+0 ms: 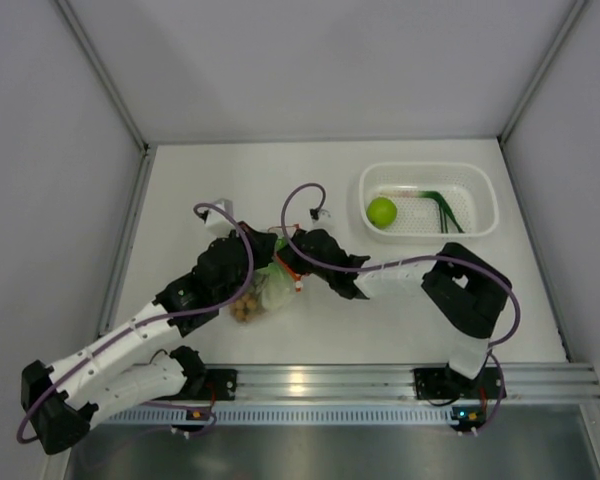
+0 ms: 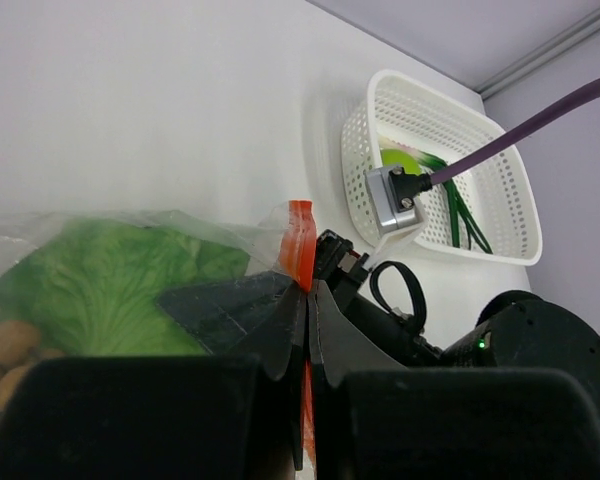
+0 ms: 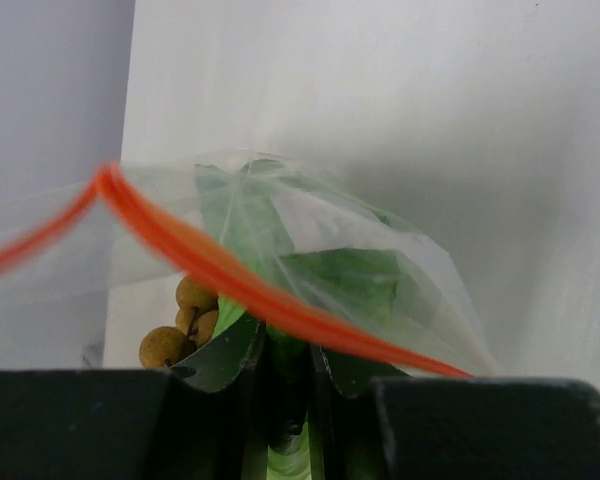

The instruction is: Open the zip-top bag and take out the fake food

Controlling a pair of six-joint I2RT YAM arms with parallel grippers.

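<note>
Left wrist view, nearest the arms: the left gripper (image 2: 306, 296) is clamped tight on the orange zip strip (image 2: 299, 240), holding up one lip of the zip-top bag (image 2: 225, 240). The bag sits on the table between the two arms, just in front of their wrists. Through the film I can see the lettuce (image 2: 100, 285) and the brown cluster (image 2: 5, 350), both inside.

From the right wrist, the right gripper (image 3: 288, 352) has its jaws drawn narrow with a piece of green leaf between them, right under the lifted strip. It looks like a pinch on the lettuce, but I cannot tell whether the fingers are inside the mouth or nipping through the plastic.

Farther back, well apart from the bag, the white basket (image 1: 477, 190) holds the lime-green fruit (image 1: 381, 211) beside some thin green stalks (image 1: 445, 210).

My reading: the bag is open, two pieces are out, and two are left, with the lettuce next.
</note>
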